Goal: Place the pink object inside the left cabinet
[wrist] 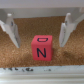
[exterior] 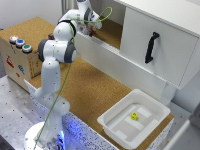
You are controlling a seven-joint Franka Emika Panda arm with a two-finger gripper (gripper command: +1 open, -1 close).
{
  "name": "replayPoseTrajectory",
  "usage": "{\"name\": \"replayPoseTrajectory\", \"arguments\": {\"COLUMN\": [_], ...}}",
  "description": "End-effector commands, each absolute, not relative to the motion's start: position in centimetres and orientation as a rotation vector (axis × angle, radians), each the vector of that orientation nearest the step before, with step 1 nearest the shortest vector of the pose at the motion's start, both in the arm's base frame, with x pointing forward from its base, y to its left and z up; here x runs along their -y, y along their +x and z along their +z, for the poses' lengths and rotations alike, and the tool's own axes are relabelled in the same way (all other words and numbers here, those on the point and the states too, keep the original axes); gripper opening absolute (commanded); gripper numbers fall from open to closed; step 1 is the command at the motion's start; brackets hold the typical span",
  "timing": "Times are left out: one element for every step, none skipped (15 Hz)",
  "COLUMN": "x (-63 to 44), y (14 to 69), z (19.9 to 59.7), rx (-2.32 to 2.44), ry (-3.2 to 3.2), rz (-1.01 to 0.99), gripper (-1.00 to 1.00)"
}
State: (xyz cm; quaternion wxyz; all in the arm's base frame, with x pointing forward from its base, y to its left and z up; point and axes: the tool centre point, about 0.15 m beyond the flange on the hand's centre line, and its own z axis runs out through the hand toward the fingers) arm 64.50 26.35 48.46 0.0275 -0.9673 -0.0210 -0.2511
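Tool (wrist: 39,31) first: mine is spread wide, its two pale fingers (wrist: 11,29) standing apart with nothing pinched between them. Between and just ahead of the fingertips, as my wrist view shows it, sits the pink object (wrist: 42,46), a small pinkish-red cube with black letters on its faces, one reading N. It rests flat on the cork-brown floor and neither finger touches it; a clear gap shows on each side.

That floor belongs to the left cabinet (exterior: 111,31), the doorless compartment with white walls. In the exterior view my tool (exterior: 91,30) reaches into this opening from the exterior view's left, with my white arm (exterior: 56,50) bent above the worktop (exterior: 90,90); the cube itself is too small and hidden to make out there. A green cable (exterior: 106,14) loops from my wrist.

To the exterior view's right of the opening is the compartment closed by a white door with a black handle (exterior: 151,47). Nearer the camera, at the worktop's edge, stands a white tray (exterior: 116,126) holding a tiny yellow piece (exterior: 134,116). On the exterior view's left sits a brown box (exterior: 20,62) with three round buttons (exterior: 20,43) on top.
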Motion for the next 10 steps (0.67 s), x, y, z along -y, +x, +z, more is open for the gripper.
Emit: {"name": "replayPoseTrajectory", "arguments": {"x": [-27.4,-27.3,-27.1,-27.1,-27.1,-27.0,-27.0,-26.9,-27.0,-27.0], "y": [64.6,63.6,62.6,61.3,60.4,58.8,57.3,55.9,55.1,53.4], "z": [50.5,50.9,51.0,51.0,51.0,50.9,50.8,50.7,50.4,49.6], "rx": [0.032,0.024,0.005,-0.006,-0.009,-0.016,-0.021,-0.009,0.011,0.049], "ry": [-3.084,-3.066,-3.052,-3.041,-3.034,-3.022,-3.017,-3.015,-3.016,-3.025], "rz": [-0.748,-0.758,-0.765,-0.764,-0.761,-0.752,-0.744,-0.733,-0.725,-0.686], "gripper": [1.00,1.00,1.00,1.00,1.00,1.00,1.00,1.00,1.00,1.00]}}
